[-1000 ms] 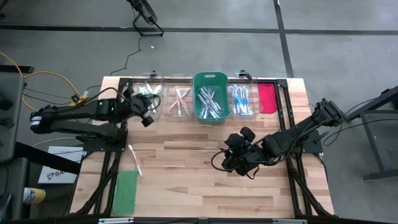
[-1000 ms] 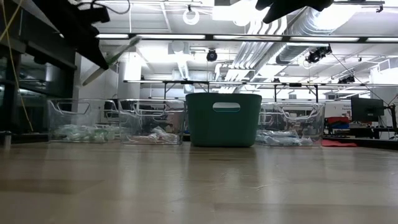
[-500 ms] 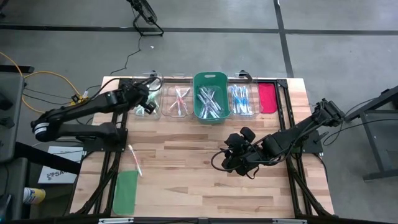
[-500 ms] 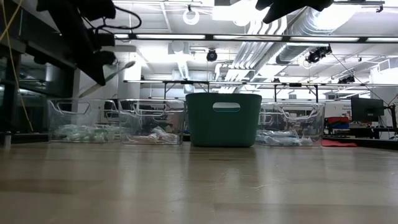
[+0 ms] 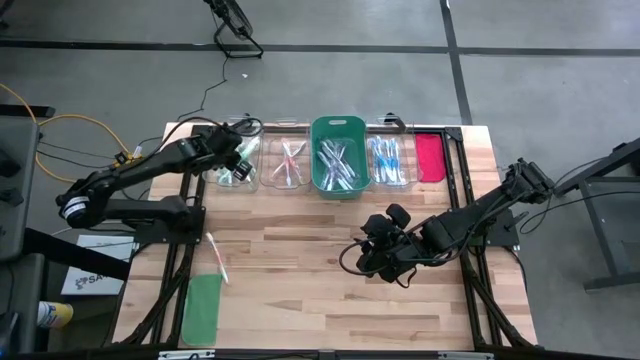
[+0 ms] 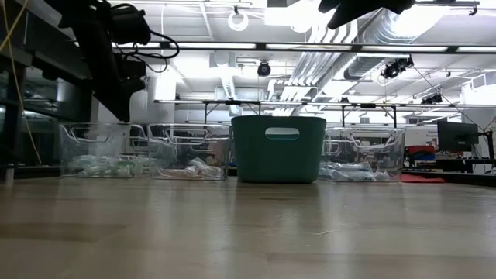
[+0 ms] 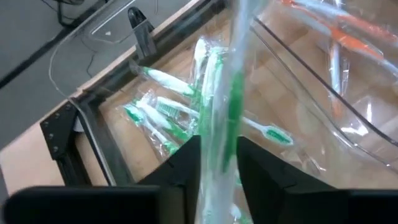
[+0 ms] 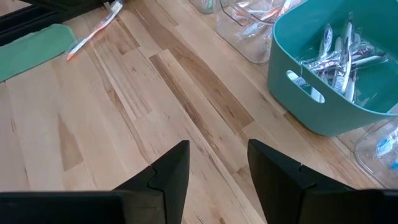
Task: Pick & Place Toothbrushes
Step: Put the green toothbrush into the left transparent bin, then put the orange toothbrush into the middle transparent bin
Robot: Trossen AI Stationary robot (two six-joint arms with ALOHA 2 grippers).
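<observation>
Overhead, the left claw releases a green wrapped toothbrush; right claw spread; no legible writing.

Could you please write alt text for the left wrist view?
A wrapped green toothbrush stands between the left pincer's two dark fingers, directly above a clear bin holding more green toothbrushes. A neighbouring clear bin holds orange-handled ones.

Four bins along the far edge: 3 clear bins plus 1 teal bin. Two flat lids: 1 green lid, 1 red-pink lid. One loose toothbrush on the bare wood. Toothbrushes in the bins: too many & too tangled to count, approx. dozens. 2 arms over the table.
</observation>
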